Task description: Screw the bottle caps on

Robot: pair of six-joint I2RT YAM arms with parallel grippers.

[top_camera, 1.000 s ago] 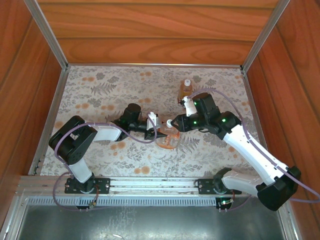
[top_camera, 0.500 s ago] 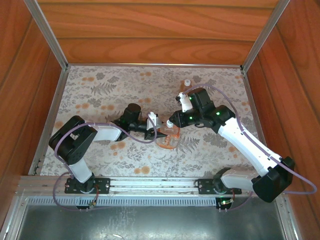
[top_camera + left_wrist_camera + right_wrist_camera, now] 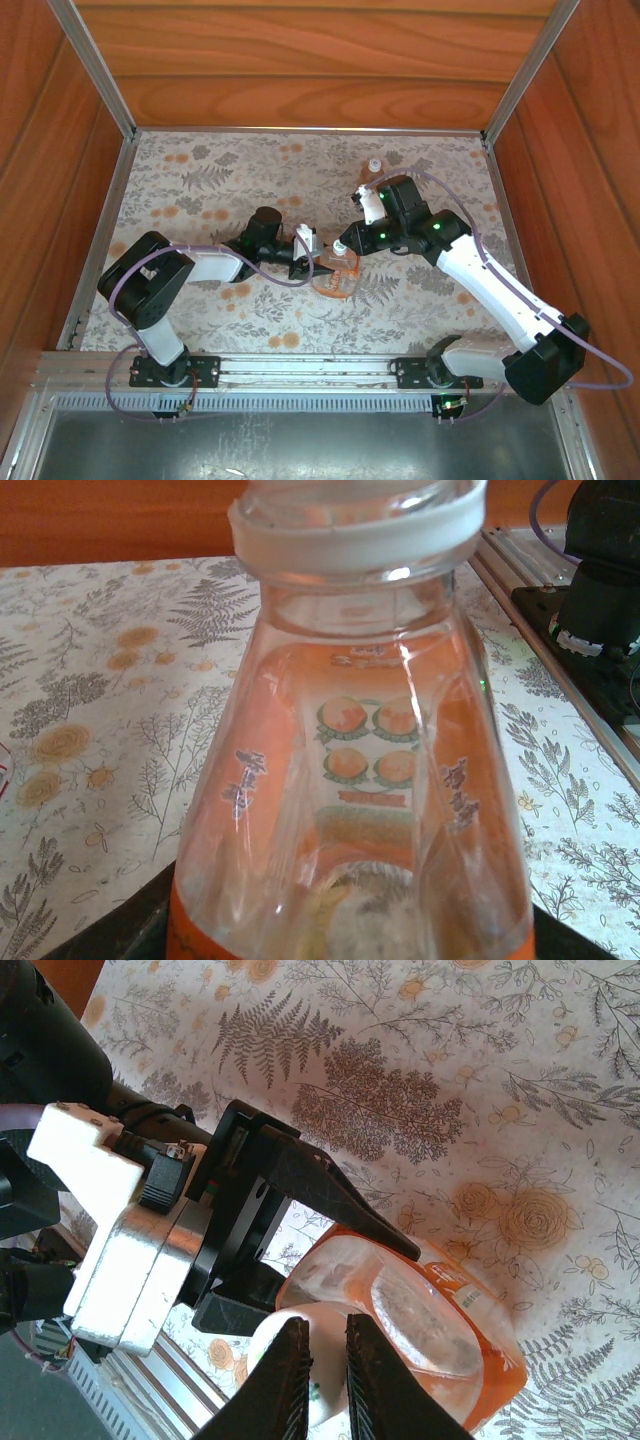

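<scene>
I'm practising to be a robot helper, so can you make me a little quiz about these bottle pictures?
1. True or false: the left gripper clamps the wide bottle.
2. Whose shut fingers hang over the wide bottle's white top? A the left gripper, B the right gripper, C neither.
3. Fill in: the slimmer bottle stands at the ___ of the table, beyond the right arm.
Key: 1 true; 2 B; 3 back.
</scene>
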